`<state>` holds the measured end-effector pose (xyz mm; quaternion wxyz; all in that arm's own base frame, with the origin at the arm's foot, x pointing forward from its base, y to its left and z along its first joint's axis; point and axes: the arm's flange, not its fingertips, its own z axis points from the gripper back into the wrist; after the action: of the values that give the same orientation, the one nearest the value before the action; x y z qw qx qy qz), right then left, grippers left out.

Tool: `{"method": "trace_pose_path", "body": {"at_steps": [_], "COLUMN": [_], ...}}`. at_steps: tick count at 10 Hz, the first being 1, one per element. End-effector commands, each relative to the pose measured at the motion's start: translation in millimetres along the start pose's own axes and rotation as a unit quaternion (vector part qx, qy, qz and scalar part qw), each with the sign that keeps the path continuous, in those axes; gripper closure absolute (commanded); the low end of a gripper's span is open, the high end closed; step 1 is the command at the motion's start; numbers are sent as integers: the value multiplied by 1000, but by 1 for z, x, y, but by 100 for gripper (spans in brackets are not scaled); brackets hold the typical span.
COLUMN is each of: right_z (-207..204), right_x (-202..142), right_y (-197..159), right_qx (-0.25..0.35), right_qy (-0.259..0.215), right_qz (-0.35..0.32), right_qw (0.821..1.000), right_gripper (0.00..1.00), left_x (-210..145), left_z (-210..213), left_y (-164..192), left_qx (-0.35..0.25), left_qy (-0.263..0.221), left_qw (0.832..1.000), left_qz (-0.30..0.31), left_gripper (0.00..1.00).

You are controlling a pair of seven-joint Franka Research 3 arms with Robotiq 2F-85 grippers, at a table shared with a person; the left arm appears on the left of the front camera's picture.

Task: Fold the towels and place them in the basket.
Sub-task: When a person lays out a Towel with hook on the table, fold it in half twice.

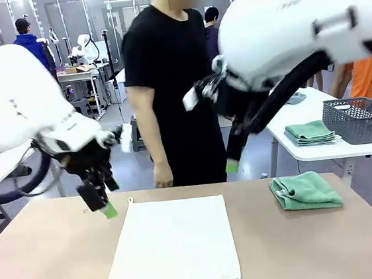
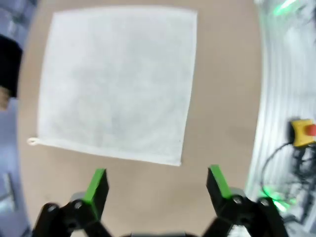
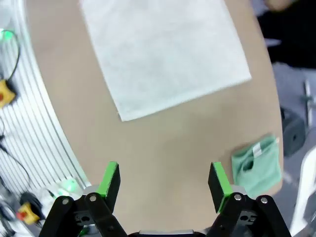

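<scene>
The nearly square cream-white terry towel (image 1: pixel 173 241) lies flat mid-table. The left gripper (image 2: pixel 158 180) hangs nearer, at its ten o'clock corner, and the right gripper (image 3: pixel 164 177) hovers higher. Both gape wide, empty.

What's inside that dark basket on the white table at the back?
Nothing rises above the rim of the basket, and its lattice wall hides the inside. A folded green towel lies beside it, outside.
</scene>
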<state>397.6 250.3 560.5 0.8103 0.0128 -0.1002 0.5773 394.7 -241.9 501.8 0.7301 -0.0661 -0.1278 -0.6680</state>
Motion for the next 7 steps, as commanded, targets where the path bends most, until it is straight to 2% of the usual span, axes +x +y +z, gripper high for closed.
{"method": "trace_pose_path", "body": {"at_steps": [1, 4, 6, 7], "right_z": [-47, -106, -121, -117], "right_x": [-7, -10, -4, -11], "right_y": [-4, 16, 15, 18], "right_qx": [18, 75, 82, 81], "right_qy": [16, 42, 46, 54], "right_qz": [106, 178, 174, 171], "right_qw": [994, 980, 980, 980], "right_gripper": [10, 13, 14, 14], "left_x": [10, 7, 9, 4], "left_z": [-13, -33, -40, -43], "left_y": [13, 5, 1, 1], "left_qx": [-19, -33, -32, -30], "left_qy": [60, 97, 117, 92], "left_qw": [997, 995, 992, 995], "left_qz": [32, 0, -34, 5], "left_gripper": [0, 0, 0, 0]}}
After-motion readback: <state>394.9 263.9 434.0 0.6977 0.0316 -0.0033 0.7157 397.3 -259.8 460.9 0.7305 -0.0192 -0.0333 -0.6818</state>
